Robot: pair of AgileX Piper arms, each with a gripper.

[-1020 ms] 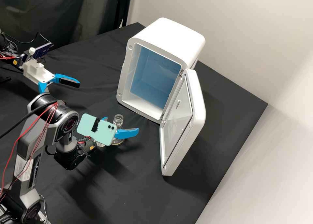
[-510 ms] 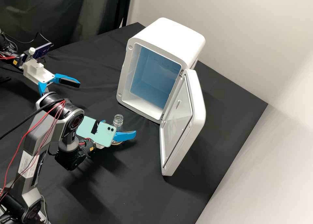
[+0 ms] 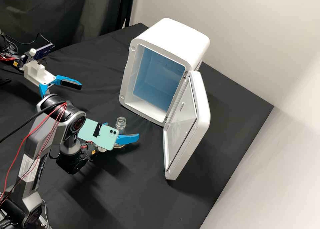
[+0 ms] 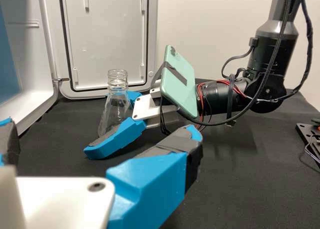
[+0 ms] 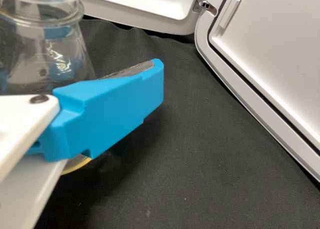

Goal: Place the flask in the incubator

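One flask (image 3: 120, 123) at the open right gripper (image 3: 128, 134); left gripper (image 3: 61, 90) splayed; one open incubator (image 3: 173, 39).

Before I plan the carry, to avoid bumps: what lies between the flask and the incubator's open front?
Nothing: the high view shows bare black bench between the flask and the incubator; its door is swung aside.

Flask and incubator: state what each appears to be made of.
Flask: looks like clear glass, glossy; you see through it and it throws sharp highlights, though clear plastic is not excluded. Incubator: seemingly moulded plastic, a smooth white shell with rounded corners and a light blue liner inside.
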